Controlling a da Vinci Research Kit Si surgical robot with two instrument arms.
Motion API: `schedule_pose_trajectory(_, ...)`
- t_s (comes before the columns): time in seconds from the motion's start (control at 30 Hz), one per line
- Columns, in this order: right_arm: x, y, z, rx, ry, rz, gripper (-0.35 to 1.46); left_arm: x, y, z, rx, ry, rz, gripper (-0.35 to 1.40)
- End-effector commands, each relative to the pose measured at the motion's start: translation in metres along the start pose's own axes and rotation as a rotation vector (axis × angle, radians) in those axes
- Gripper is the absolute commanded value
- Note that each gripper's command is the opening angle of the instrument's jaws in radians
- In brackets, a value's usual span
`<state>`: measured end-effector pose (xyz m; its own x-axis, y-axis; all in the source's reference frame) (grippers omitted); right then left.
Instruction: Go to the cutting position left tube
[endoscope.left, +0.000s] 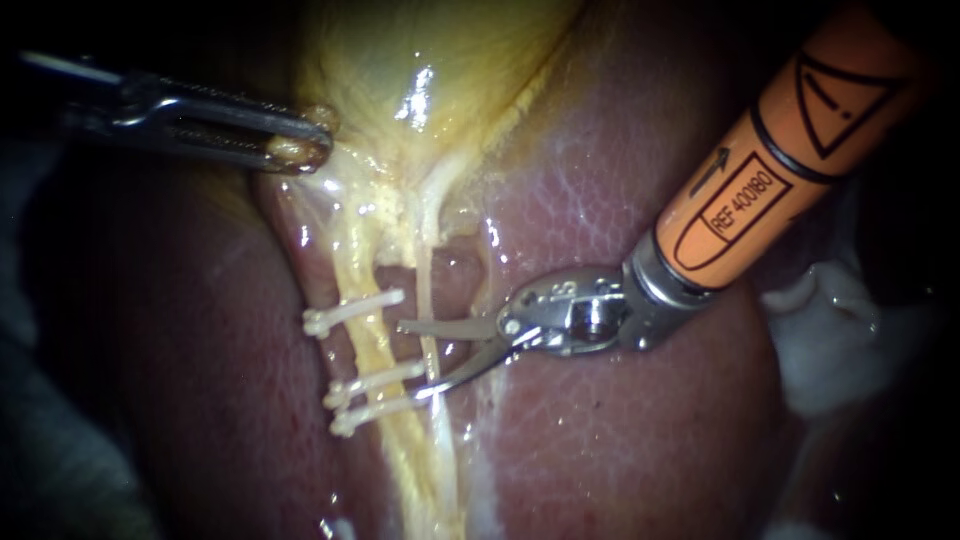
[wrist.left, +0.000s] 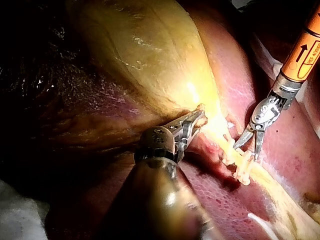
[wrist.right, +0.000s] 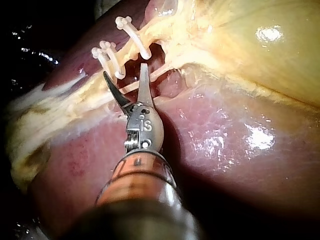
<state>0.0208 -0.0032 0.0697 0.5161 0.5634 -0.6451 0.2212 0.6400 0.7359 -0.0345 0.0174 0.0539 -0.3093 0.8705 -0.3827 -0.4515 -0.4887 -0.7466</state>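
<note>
The yellow left tube (endoscope.left: 366, 345) carries three white clips (endoscope.left: 352, 310), one above a bare stretch and two close together below it. A thin pale right tube (endoscope.left: 427, 285) runs beside it. My right instrument (endoscope.left: 412, 358), on an orange shaft, holds its blades open. The thin tube lies between them and their tips stop just short of the left tube's bare stretch. In the right wrist view the open blades (wrist.right: 125, 71) point at the clips (wrist.right: 107, 60). My left instrument (endoscope.left: 300, 150) is shut on gallbladder (endoscope.left: 430, 70) tissue at the neck, also seen from its wrist (wrist.left: 192, 122).
The red-brown liver (endoscope.left: 620, 430) lies around and under both tubes. White gauze (endoscope.left: 830, 340) sits at the right, behind the orange shaft. The gallbladder (wrist.left: 145, 55) bulges large ahead of the left instrument.
</note>
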Motion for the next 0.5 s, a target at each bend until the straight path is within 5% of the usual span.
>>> schedule_pose_trajectory(0.03,0.0002,0.0,0.0003,0.002,0.003,0.006,1.45,0.0,0.0,0.0,0.0,0.0,0.0,-0.35)
schedule_pose_trajectory(0.5,0.0037,0.0001,0.0054,0.059,0.07,0.034,1.45,0.0,0.0,0.0001,0.001,0.0,0.0,-0.35)
